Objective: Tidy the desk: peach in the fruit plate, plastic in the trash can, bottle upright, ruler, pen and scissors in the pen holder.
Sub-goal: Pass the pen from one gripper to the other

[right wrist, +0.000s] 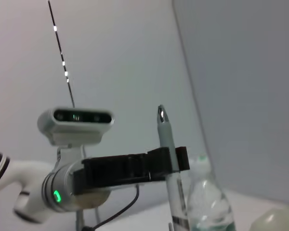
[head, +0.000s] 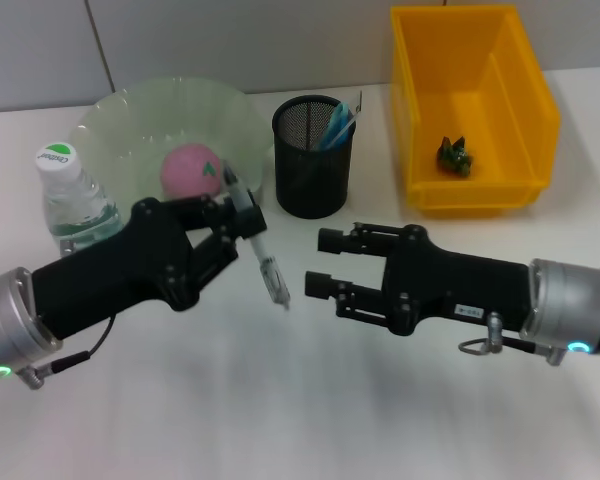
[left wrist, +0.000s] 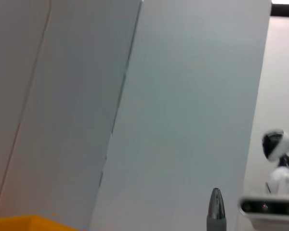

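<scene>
The left gripper point(head: 242, 222) hung just in front of the fruit plate point(head: 130, 125), its fingers clamped on the pen point(head: 256, 246), which slanted down and away from the plate with its tip above the table point(head: 280, 400). The right gripper point(head: 320, 263) was level with it, farther from the plate on the pen's other side, its 2 fingers spread wide and holding nothing. The peach point(head: 190, 168) lay in the plate. The bottle point(head: 70, 198) stood upright against the plate's left rim. The mesh pen holder point(head: 312, 156) stood just right of the plate with blue items inside. Well right of the plate, the yellow bin point(head: 475, 100) held a dark green scrap point(head: 454, 155).
</scene>
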Tool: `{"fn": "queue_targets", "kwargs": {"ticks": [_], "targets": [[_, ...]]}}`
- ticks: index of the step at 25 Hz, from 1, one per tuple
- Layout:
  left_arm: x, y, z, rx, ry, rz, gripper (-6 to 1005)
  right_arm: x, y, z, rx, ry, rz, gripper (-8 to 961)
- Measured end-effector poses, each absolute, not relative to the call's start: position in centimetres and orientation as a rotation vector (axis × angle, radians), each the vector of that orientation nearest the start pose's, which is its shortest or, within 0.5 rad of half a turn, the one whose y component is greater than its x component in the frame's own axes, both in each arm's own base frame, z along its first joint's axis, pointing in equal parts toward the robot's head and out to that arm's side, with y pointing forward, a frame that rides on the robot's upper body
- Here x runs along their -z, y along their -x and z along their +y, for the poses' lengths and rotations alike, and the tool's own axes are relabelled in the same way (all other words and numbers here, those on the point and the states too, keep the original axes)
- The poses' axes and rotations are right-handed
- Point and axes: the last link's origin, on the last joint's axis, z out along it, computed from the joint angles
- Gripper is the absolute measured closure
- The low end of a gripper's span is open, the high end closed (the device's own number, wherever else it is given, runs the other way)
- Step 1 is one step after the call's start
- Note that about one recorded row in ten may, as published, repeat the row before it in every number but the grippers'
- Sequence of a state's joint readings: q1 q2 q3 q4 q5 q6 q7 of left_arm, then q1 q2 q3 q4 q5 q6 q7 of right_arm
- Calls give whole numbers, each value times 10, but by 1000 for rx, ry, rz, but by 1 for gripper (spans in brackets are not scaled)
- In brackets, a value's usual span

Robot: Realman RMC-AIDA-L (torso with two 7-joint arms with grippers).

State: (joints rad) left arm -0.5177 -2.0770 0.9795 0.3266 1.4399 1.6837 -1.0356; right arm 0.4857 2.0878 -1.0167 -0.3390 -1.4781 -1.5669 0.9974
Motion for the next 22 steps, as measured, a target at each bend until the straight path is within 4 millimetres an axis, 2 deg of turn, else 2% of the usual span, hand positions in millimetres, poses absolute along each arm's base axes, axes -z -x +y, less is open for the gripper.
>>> {"fn": "queue_targets", "kwargs": {"ticks": [5,15,22], "targets": [[26,227,294,1433,2486,-490,843,53,-252,275,-1189,2515,341,396],[32,230,288,1494,2418,-556,840,62,-263,261,-1159,2420,323,397],[28,230,288,1562,2331,-603,838,66,-266,249,-1123,2392,204,398]]}}
